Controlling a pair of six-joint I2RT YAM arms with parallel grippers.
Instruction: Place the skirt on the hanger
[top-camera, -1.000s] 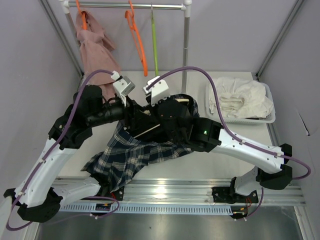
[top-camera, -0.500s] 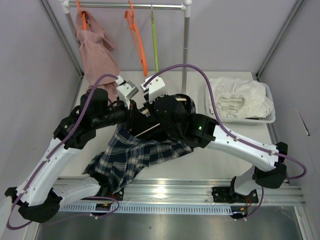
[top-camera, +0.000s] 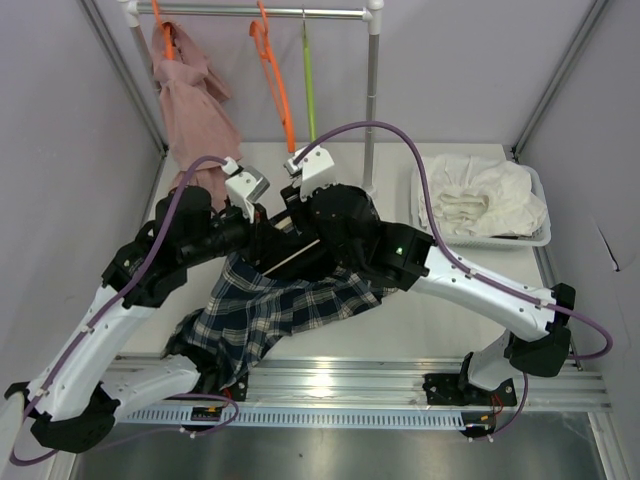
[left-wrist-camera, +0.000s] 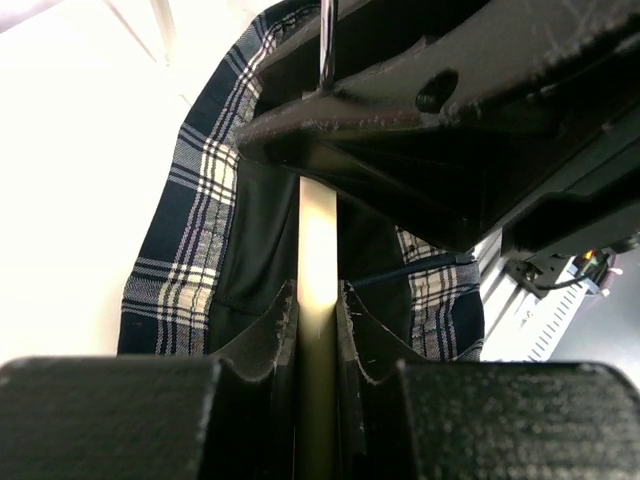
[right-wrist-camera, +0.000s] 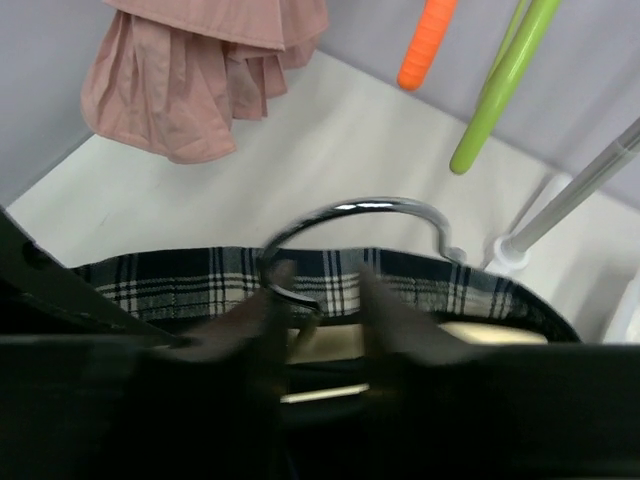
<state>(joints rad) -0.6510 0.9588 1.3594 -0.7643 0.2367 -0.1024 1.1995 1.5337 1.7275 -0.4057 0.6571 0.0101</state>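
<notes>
The desk (top-camera: 400, 335) carries everything. A clothes rail (top-camera: 260, 13) stands at its far edge, and a basket (top-camera: 540, 235) of white laundry sits to the right. The plaid skirt (top-camera: 260, 315) lies mid-desk under the two wrists, with its waistband up at the hanger and its hem spilling toward the near left.

The wooden hanger (top-camera: 298, 256) sits slantwise across the top of the skirt. The left pincer (left-wrist-camera: 318, 300) is clamped on the hanger's pale bar, one finger pressed to each side, with dark lining and plaid behind it. The right pincer (right-wrist-camera: 322, 275) hovers at the metal hook (right-wrist-camera: 350, 207), its fingers apart. The loop of the hook passes just beside one finger, and nothing looks gripped there.

The step appears to be seating the waistband on the bar. To do it well, the left grip should stay firm and keep the bar from rolling, since any twist would let the cloth slide off one end. The right fingers need to clear the hook without nudging it. They should then take the waistband close to the bar rather than the loose cloth lower down. The cloth should be drawn evenly along the bar so the weight hangs balanced under the hook.
</notes>
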